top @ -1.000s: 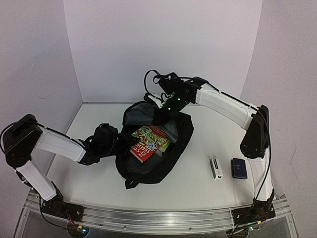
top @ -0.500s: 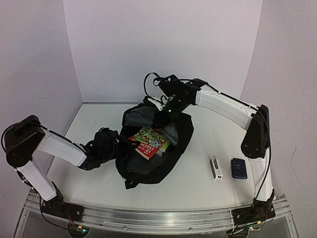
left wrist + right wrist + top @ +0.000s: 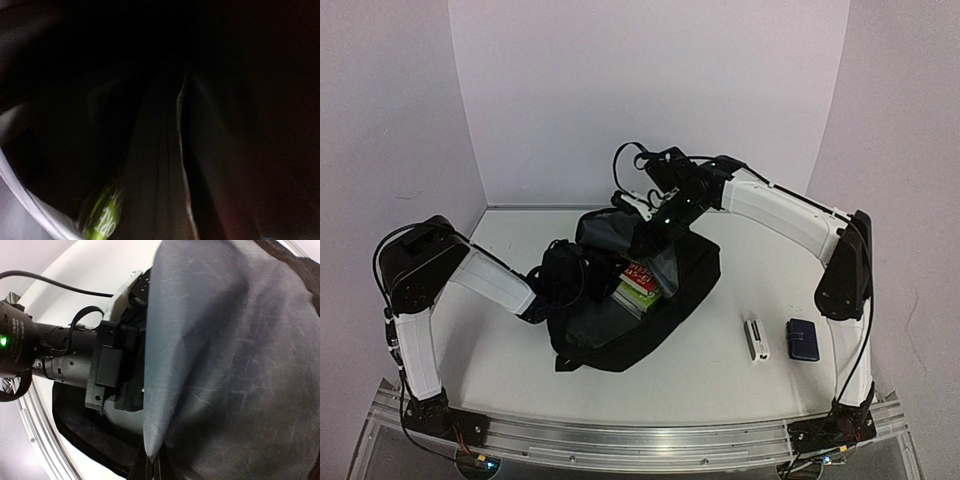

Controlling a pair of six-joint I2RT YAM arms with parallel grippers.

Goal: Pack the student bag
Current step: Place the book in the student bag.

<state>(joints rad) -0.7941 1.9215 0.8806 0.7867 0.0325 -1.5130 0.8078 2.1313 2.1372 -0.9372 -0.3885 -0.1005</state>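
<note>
White table (image 3: 500,370) enclosed by pale lilac walls. Nearest, right of centre, a small white box (image 3: 756,338) and a dark-blue case (image 3: 803,339) lie side by side, well apart from the student bag (image 3: 620,335), which lies open at mid-table. The left arm (image 3: 485,280) reaches in from the left, its black wrist at the bag's mouth. The left fingers are buried in the fabric, and the dark left wrist view does not show whether they are apart or together. Inside the bag, books (image 3: 640,283) show as a red and green strip. At the far rim the right fingers (image 3: 150,471) are together, clamped on the grey lining (image 3: 225,365) and holding the flap up.

The bag is judged soft and floppy. It would collapse unless a rim is held, so it is best gripped at the rim hem or a strap rather than on a flat panel.

Against the frame one second before:
- The left arm has risen at the elbow and pushed rightward into the mouth.
- The books, then lying exposed, sit deeper and are mostly covered.
- The bag has slid slightly right.
- The right hold, the box and the case are unchanged.
</note>
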